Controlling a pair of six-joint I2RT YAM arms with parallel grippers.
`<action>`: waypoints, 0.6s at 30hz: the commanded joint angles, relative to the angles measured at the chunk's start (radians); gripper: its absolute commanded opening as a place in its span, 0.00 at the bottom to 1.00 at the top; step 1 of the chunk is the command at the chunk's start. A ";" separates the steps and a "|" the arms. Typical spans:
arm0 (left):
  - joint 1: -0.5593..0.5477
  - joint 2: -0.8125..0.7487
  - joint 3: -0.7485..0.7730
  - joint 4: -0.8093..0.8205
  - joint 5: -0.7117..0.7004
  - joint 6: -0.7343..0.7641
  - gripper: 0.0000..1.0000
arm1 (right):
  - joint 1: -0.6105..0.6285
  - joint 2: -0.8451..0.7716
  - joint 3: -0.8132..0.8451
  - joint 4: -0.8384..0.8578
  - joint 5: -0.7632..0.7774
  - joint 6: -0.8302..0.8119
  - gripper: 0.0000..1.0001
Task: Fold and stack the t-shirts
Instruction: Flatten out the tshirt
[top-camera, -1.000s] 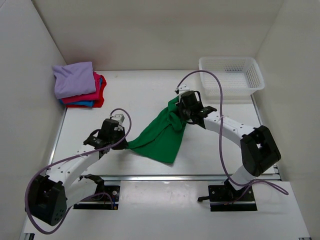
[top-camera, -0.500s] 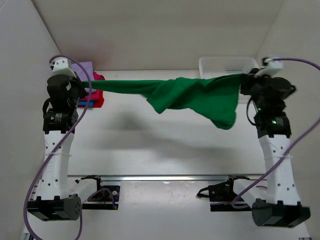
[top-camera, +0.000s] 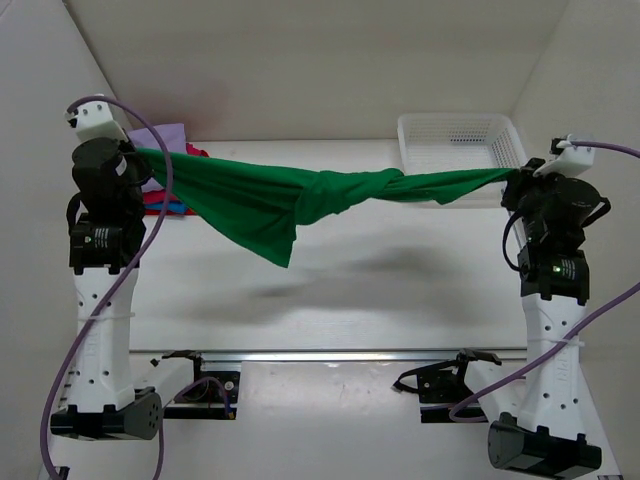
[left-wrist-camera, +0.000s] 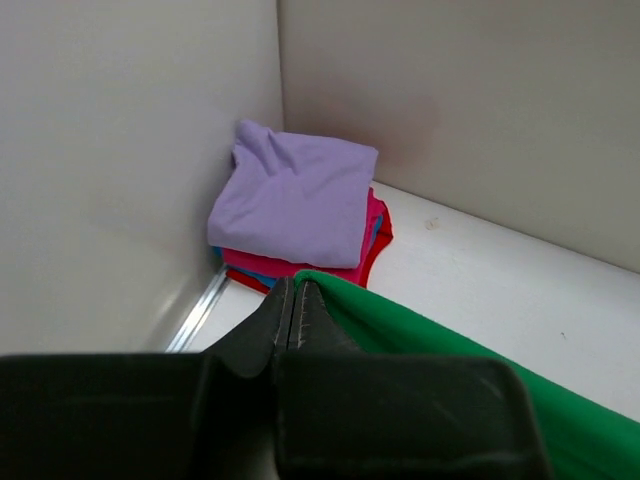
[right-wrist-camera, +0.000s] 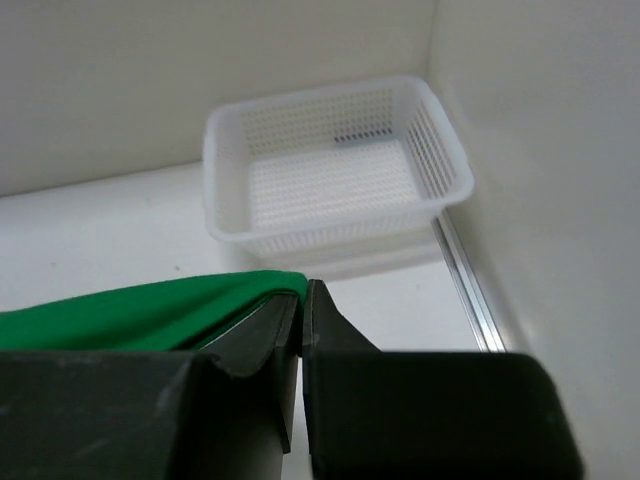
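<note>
Top external: both arms stand raised. Left gripper (top-camera: 137, 153) is clamped on one end of the green t-shirt (top-camera: 255, 200), right gripper (top-camera: 515, 177) on the other. The shirt hangs twisted between the two claws, off the table (top-camera: 400, 290), sagging lowest nearer the left claw.

Left wrist: jaws pinched together, green cloth caught at the tips and running off right. The folded stack (left-wrist-camera: 295, 200), lavender on top, lies beyond the tips.

Right wrist: jaws pinched on green cloth trailing left. The white basket (right-wrist-camera: 335, 225) sits ahead of the tips.
</note>
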 joint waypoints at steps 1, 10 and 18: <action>-0.030 -0.019 0.040 0.017 -0.118 0.054 0.00 | -0.025 -0.045 -0.026 -0.005 0.158 0.019 0.00; -0.057 -0.028 0.024 0.035 -0.153 0.085 0.00 | -0.035 -0.052 -0.046 -0.031 0.311 -0.012 0.00; -0.057 -0.027 -0.132 -0.072 0.053 0.041 0.00 | 0.179 0.084 -0.138 -0.131 -0.016 0.025 0.00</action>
